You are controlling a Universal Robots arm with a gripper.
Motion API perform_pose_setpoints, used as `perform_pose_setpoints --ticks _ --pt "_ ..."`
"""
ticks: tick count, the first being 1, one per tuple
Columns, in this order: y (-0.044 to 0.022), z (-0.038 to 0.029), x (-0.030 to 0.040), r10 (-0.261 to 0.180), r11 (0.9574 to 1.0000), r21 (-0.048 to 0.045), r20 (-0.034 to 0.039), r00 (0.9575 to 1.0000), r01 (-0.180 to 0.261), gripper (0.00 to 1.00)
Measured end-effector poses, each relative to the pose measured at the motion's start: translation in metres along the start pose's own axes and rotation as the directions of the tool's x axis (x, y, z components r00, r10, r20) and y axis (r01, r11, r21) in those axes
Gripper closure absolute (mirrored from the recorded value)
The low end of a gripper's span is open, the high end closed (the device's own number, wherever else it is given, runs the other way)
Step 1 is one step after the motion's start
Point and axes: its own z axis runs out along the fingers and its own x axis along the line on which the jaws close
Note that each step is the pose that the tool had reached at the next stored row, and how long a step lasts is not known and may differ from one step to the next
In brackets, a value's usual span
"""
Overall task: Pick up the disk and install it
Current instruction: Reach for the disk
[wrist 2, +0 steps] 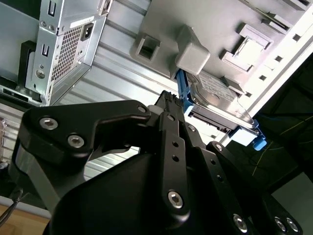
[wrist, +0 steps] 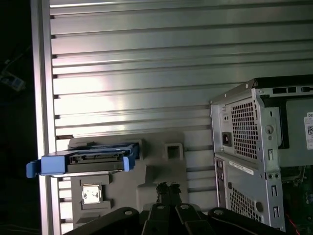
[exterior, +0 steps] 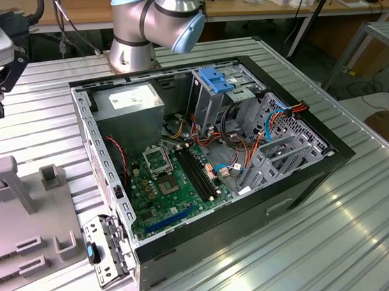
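The tool (wrist 2: 168, 98) hangs above the ribbed metal tabletop (wrist: 146, 73) and is clenched on nothing, its black tips meeting with no gap in both wrist views. It holds nothing and touches nothing.

The disk (wrist: 93, 157) sits on a grey fixture plate (wrist: 156, 176) that lies flat at an edge of the tabletop. In the second wrist view the disk leans with its labelled metal face up against a grey block (wrist 2: 191, 51) on that plate. Its blue carrier (wrist: 54, 164) frames it, and one end of the carrier juts out past the tabletop's edge. The tool is near the disk but apart from it.

Just beside the plate stands the open computer case (exterior: 298, 180), in the middle of the tabletop with its perforated rear panel facing the plate. Inside the case, the exterior view shows a grey power-supply box (exterior: 126, 103) at a rear corner, a green motherboard (exterior: 164, 185) on the floor, and a blue bracket (exterior: 216, 79) on top of the drive cage.
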Motion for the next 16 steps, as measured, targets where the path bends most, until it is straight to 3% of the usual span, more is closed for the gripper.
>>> perform_pose_setpoints --ticks 11,16 --pt "-0.0012 -0.0005 0.0162 0.000 1.0000 0.0000 0.0000 1.0000 0.000 0.89" --pt "-0.0020 -0.0008 0.0277 0.000 1.0000 0.0000 0.0000 1.0000 0.000 0.89"
